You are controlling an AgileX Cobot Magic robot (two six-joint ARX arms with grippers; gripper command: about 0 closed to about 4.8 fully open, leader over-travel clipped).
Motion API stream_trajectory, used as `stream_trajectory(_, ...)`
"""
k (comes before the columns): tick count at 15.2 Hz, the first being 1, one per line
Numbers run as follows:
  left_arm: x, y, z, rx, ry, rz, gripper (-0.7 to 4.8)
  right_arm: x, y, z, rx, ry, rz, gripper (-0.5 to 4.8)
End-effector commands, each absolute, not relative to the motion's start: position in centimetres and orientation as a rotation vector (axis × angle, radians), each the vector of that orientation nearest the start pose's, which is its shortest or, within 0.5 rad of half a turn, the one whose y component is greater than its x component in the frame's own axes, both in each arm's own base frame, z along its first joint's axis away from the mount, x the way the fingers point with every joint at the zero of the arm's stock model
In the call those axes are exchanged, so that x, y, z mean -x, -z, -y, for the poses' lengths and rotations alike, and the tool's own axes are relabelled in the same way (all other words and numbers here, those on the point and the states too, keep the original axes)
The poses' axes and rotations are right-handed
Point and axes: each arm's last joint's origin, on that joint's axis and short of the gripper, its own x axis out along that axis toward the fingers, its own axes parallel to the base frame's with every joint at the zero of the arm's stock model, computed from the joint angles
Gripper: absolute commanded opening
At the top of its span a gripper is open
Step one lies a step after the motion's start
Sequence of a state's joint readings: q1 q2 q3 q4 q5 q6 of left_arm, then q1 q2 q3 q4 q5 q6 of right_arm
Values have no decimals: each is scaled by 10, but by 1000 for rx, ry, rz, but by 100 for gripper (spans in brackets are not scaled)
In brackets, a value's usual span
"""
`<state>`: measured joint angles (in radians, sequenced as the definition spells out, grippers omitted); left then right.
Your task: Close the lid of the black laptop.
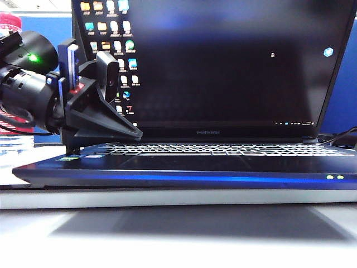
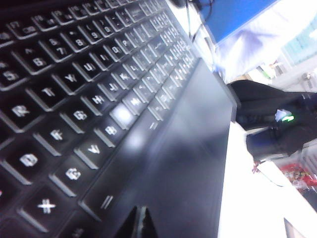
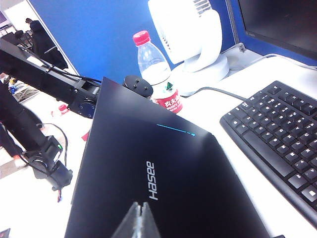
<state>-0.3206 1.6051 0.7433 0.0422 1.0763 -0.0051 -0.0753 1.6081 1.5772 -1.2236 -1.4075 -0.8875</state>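
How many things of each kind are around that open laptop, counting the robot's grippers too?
Laptops: 1, the black laptop, its lid up.
Separate keyboards: 1, keyboard.
Water bottles: 1, bottle.
Fans: 1, white fan.
Grippers: 2, left gripper over the palm rest, right gripper behind the lid.
Total: 6.

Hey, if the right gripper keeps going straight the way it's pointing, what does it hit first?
Most likely the lid: the shut right gripper points at its dark outer shell, near the Hasee logo. How far off it is, the picture doesn't settle.
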Motion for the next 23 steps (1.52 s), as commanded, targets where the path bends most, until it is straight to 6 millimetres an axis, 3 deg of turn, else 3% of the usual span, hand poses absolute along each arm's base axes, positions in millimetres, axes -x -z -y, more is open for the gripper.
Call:
stream_trajectory(1, -270, -161, 114, 317, 1268, -817, -5, -300, -353, -6, -184, -1401, -374, -6)
stream_trajectory(12, -260, -179, 115, 471, 1617, -765, -5, -300, -353, -6, -189, -1401, -378, -6)
stream_trajectory(23, -250, -184, 114, 593, 1806, -787, -5, -299, -353, -7, -197, -1404, -381, -6)
